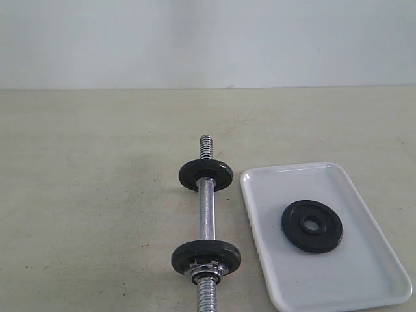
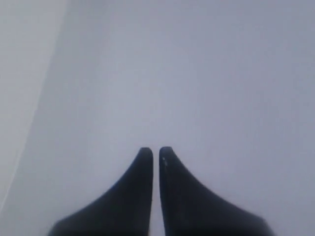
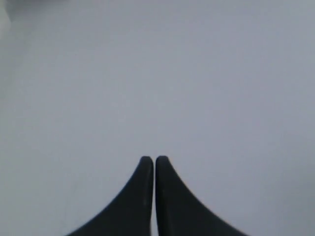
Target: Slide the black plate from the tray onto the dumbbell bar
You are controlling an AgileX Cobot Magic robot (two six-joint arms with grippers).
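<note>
Tabletop point(image 1: 84, 221) and tray point(image 1: 364, 260): exterior view only

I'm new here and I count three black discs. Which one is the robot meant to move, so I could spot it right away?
Find the white tray on the right of the exterior view, beside the chrome bar. The black plate lies flat in it, alone. Unlike the two discs threaded on the bar, it is loose, with nothing through its centre hole.
</note>
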